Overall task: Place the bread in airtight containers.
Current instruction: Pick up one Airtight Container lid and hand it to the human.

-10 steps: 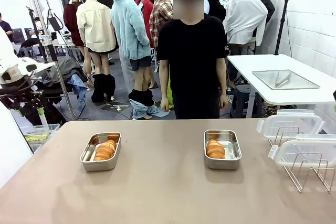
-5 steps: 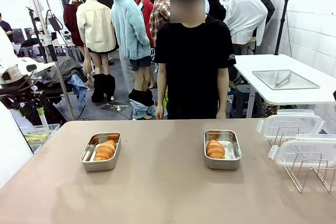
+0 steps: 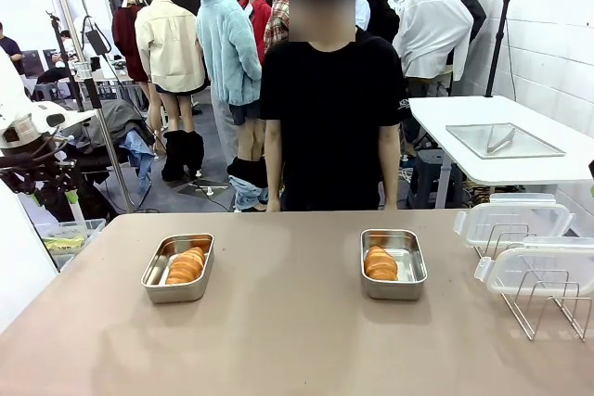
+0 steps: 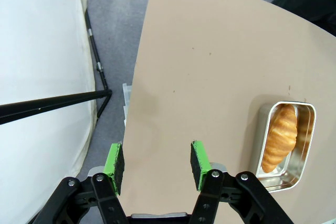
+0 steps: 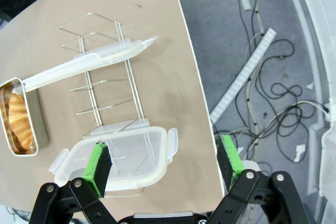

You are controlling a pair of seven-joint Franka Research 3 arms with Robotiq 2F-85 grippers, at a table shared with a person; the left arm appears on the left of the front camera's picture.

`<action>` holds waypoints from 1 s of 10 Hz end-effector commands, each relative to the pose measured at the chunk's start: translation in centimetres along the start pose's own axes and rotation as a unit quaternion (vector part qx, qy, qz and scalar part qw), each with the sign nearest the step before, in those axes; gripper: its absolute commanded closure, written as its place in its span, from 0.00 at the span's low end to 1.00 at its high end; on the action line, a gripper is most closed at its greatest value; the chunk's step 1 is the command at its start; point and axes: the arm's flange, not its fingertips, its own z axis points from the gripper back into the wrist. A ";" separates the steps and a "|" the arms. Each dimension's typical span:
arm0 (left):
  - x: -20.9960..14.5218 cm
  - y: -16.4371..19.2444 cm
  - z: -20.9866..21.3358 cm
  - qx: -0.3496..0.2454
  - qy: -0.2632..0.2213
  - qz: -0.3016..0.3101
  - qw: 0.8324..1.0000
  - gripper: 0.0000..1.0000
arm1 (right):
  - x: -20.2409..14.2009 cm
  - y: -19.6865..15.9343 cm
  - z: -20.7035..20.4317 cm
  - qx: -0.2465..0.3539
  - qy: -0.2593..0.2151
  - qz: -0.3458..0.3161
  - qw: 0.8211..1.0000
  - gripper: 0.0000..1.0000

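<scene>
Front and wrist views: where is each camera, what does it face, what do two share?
Front view: fixed on the robot's side, facing across the table at the person.
Left wrist view: above the table's left edge, looking down past the open left hand at the left tin.
Right wrist view: looking down past the open right hand at lids and wire rack.
Shared: front and right wrist views show the right tin.

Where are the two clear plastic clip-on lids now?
In the front view, both lids rest on the wire rack at the right edge of the table, right of the right-hand stainless-steel tin.
</scene>
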 end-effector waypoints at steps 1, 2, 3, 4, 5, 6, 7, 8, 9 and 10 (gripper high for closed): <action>0.0 -0.2 0.1 0.010 -0.001 0.007 1.000 0.33 | 0.0 0.2 0.0 -0.008 0.003 -0.006 1.000 0.00; 0.0 -0.2 0.1 0.010 -0.001 0.007 1.000 0.33 | 0.0 0.2 0.0 -0.008 0.003 -0.006 1.000 0.00; 0.0 -0.2 0.1 0.010 -0.001 0.007 1.000 0.33 | 0.0 0.2 0.0 -0.008 0.003 -0.006 1.000 0.00; 0.0 -0.2 0.1 0.010 -0.001 0.007 1.000 0.33 | 0.0 0.2 0.0 -0.008 0.003 -0.006 1.000 0.00; 0.0 -0.2 0.1 0.010 -0.001 0.007 1.000 0.33 | 0.0 0.2 0.0 -0.008 0.003 -0.006 1.000 0.00; 0.0 -0.2 0.1 0.010 -0.001 0.007 1.000 0.33 | 0.0 0.2 0.0 -0.008 0.003 -0.006 1.000 0.00; 0.0 -0.2 0.1 0.010 -0.001 0.007 1.000 0.33 | 0.0 0.2 0.0 -0.008 0.003 -0.006 1.000 0.00; 0.0 -0.2 0.1 0.010 -0.001 0.007 1.000 0.33 | 0.0 0.2 0.0 -0.008 0.003 -0.006 1.000 0.00; 0.0 -0.2 0.1 0.010 -0.001 0.007 1.000 0.33 | 0.0 0.2 0.0 -0.008 0.003 -0.006 1.000 0.00; 0.0 -0.2 0.1 0.010 -0.001 0.007 1.000 0.33 | 0.0 0.2 0.0 -0.008 0.003 -0.006 1.000 0.00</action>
